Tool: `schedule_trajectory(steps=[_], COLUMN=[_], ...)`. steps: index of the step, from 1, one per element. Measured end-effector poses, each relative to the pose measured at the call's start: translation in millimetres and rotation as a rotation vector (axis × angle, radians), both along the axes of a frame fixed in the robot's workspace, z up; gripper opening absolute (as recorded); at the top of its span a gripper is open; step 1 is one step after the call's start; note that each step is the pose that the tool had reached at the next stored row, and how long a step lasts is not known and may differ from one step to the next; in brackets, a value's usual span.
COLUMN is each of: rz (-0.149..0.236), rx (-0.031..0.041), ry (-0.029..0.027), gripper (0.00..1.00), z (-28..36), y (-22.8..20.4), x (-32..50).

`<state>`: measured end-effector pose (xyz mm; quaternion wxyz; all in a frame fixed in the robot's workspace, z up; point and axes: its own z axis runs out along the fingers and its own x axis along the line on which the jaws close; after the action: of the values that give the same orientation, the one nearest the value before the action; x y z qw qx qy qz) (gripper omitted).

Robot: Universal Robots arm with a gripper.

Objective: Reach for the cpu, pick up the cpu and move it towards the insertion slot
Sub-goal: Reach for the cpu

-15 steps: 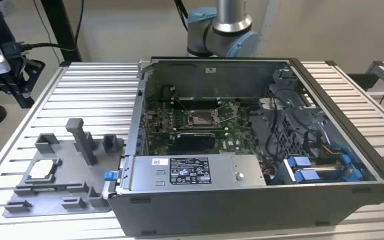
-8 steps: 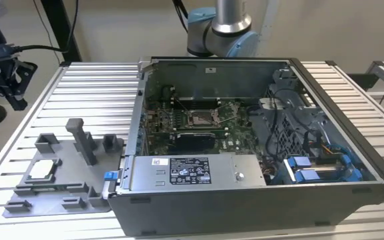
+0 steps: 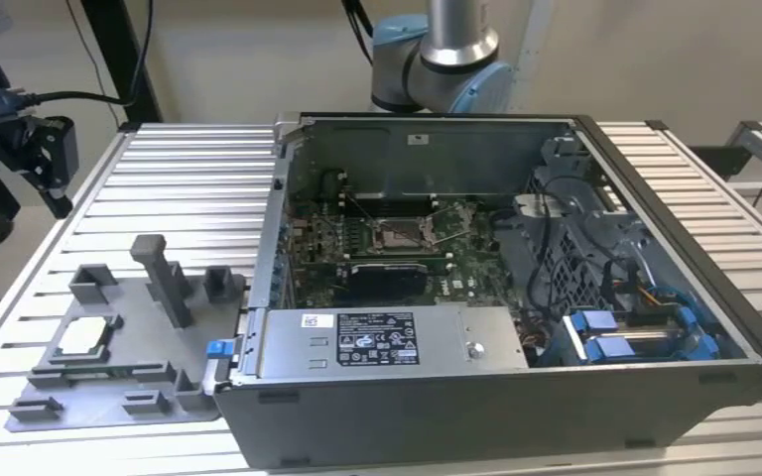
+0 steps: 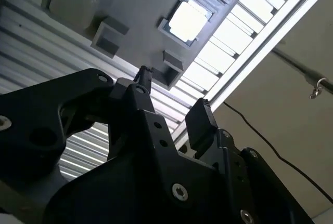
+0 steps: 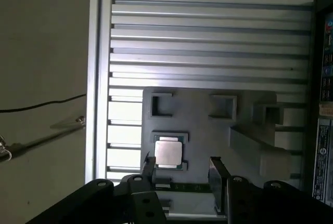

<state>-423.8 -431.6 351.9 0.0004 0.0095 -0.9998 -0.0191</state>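
Exterior view, scanning across: pincer [image 3: 27, 203] hangs at 9 o'clock of the frame, in the air over that edge of the slatted worktop [image 3: 183, 178]. At 5 o'clock from it lies the grey fixture plate [image 3: 90, 397], flat on the worktop. The cpu [image 3: 80, 337] is seated in a pocket of that plate, silvery top up, not gripped.

In both wrist views the pincer [image 5: 181, 160] [image 4: 171, 91] is spread wide, jaws well apart and gripping nothing. The cpu [image 5: 168, 153] [image 4: 188, 20] shows beyond the fingertips [image 5: 148, 161]; in the first wrist view it lines up closer to one fingertip than the other. Can't tell how high the tips sit above it.

The open computer case [image 3: 487, 397] sits just beside the plate at its 3 o'clock. The green motherboard [image 3: 321, 238] is inside. The insertion slot [image 3: 401, 235], metal frame with a dark centre, is on the board at roughly 2 o'clock from the cpu, well apart from it. The arm [image 3: 435, 59] rises at 12 o'clock behind the case. Blue drive brackets [image 3: 619, 332] sit at 4 o'clock of the slot.
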Motion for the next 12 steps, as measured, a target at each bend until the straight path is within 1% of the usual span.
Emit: schedule_trajectory(steps=[8,9,12], rz=[0.000,0.000,0.000], rx=[0.0000,0.0000,0.0000], ry=[0.0000,0.0000,0.0000], gripper=[0.00,1.00,1.00], z=[0.0,0.0,0.0], y=[-0.3,-0.3,-0.4], x=[0.0,0.0,0.0])
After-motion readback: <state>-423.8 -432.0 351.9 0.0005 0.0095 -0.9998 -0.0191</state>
